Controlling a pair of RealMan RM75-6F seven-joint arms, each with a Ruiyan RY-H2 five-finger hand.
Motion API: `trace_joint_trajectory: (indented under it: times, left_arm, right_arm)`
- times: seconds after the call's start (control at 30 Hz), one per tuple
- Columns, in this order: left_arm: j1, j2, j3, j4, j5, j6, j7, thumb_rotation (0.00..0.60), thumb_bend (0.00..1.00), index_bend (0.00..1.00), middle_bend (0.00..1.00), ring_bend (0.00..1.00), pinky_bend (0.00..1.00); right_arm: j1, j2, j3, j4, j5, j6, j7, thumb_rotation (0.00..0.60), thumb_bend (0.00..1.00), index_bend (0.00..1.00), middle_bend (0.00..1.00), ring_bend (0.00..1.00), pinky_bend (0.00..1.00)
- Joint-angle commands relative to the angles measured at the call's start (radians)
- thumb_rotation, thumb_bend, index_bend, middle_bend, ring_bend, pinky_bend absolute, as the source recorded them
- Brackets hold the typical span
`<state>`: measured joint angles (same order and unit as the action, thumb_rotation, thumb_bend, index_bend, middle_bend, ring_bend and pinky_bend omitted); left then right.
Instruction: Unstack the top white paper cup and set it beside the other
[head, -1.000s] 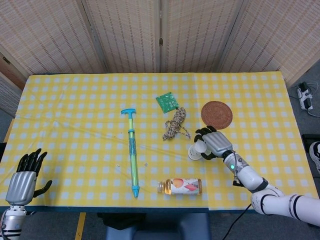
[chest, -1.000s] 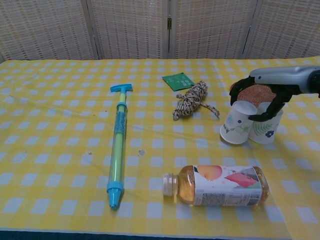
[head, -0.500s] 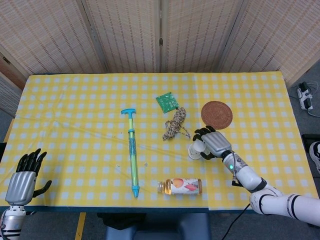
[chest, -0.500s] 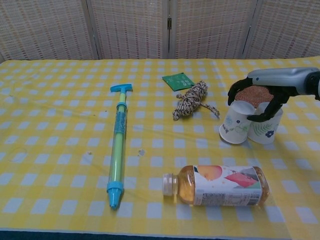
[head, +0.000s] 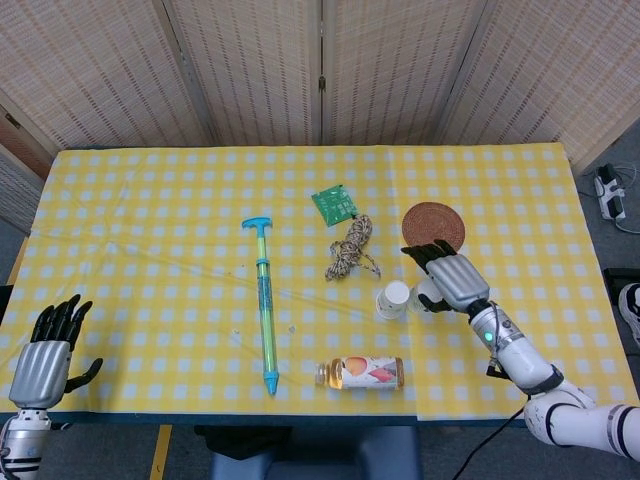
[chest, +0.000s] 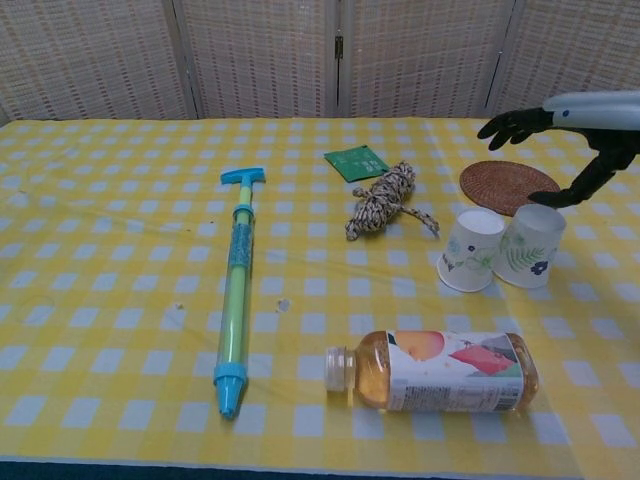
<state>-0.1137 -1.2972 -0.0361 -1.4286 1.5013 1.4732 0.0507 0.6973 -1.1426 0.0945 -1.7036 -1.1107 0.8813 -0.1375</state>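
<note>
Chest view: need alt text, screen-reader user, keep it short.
Two white paper cups stand upside down, side by side, on a yellow checked table, with the robot's open right hand lifted above them. A juice bottle lies on its side in front; a blue-green pump toy, rope bundle and woven coaster lie around.

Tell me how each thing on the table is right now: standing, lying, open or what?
Left cup: upside down, standing beside the other cup.
Right cup: upside down, standing.
Bottle: lying on its side, capped.
Water pump toy: lying flat.
Rope: bundled.
Right hand: open, above the cups.
Left hand: open, holding nothing.
</note>
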Motion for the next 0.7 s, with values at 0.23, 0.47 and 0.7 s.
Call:
trace_joint_trajectory:
  times: [0.23,0.47,0.7]
  left_arm:
    - [-0.002,0.003,-0.007,-0.022,0.009,0.016,0.023,0.600,0.32,0.06,0.00,0.00,0.00]
    - [-0.006,0.004,-0.010,-0.051,0.026,0.033,0.056,0.600,0.32,0.06,0.00,0.00,0.00]
    - [-0.001,-0.002,-0.009,-0.073,0.040,0.055,0.080,0.600,0.32,0.06,0.00,0.00,0.00]
  right_arm:
    - [-0.226,0.093,-0.058,-0.086,-0.169,0.326,0.038,0.600,0.43,0.12,0.10,0.10,0.02]
    - [-0.381,0.073,-0.119,-0.041,-0.292,0.505,0.134,0.600,0.43,0.07,0.06,0.10,0.03]
    - [-0.481,0.062,-0.150,-0.034,-0.365,0.614,0.152,0.600,0.42,0.03,0.04,0.09,0.03]
